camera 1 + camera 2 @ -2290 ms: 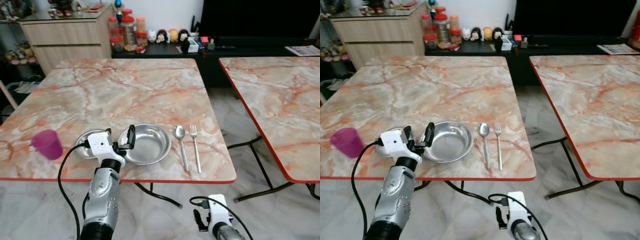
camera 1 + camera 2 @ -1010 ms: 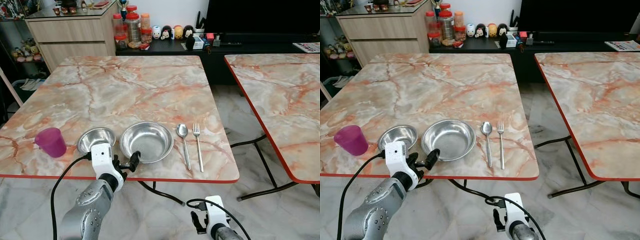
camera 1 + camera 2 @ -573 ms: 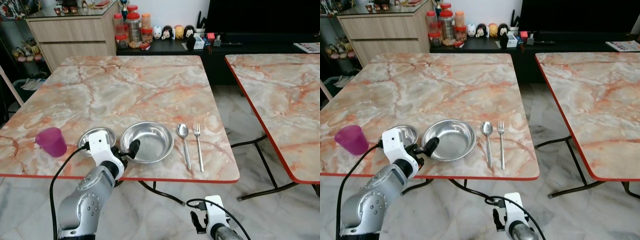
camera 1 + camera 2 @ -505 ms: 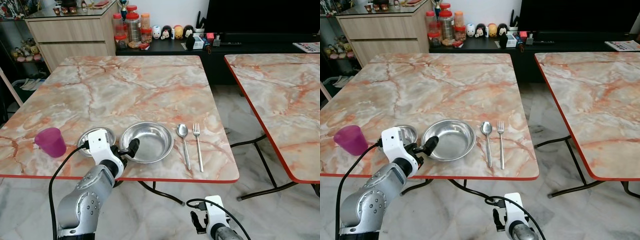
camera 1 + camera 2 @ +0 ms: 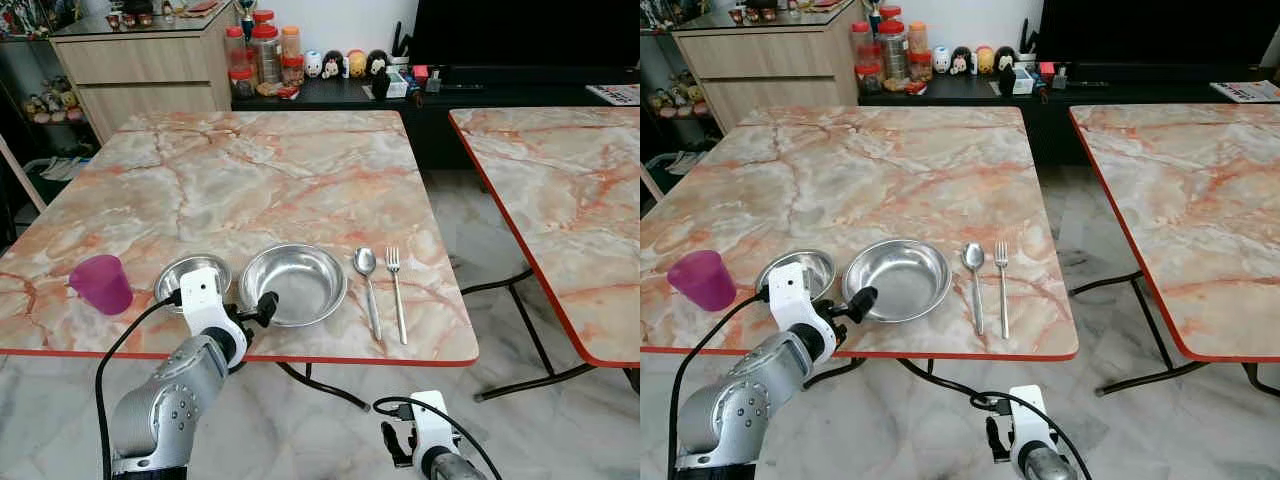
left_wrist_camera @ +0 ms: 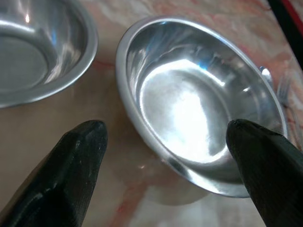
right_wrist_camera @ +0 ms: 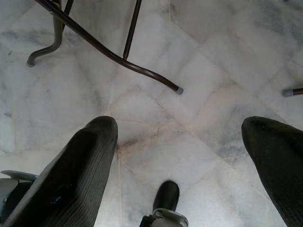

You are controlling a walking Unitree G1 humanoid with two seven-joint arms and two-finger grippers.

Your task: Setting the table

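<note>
2 bowls (image 5: 293, 283), sm. one (image 5: 185, 274) part-hidden by left gripper (image 5: 250, 308)

silver arms (image 5: 165, 410) | white wrist blocks (image 5: 203, 298) | black cables (image 5: 112, 355) | black ribbed fingers (image 7: 71, 175)

Second marble-look table (image 5: 560, 190) with the same red edge sits off to the right, with some printed paper (image 5: 612, 96) on the low black unit behind it. Behind both there's a wooden drawer cabinet (image 5: 140, 72) with red-lidded jars (image 5: 262, 55) next to it, and a row of little figurines (image 5: 343, 64) on a low black unit (image 5: 470, 90) (can't make out what characters they are). Floor is pale marble tile (image 7: 203, 61), with dark curved table legs (image 7: 104, 47) resting on it.
</note>
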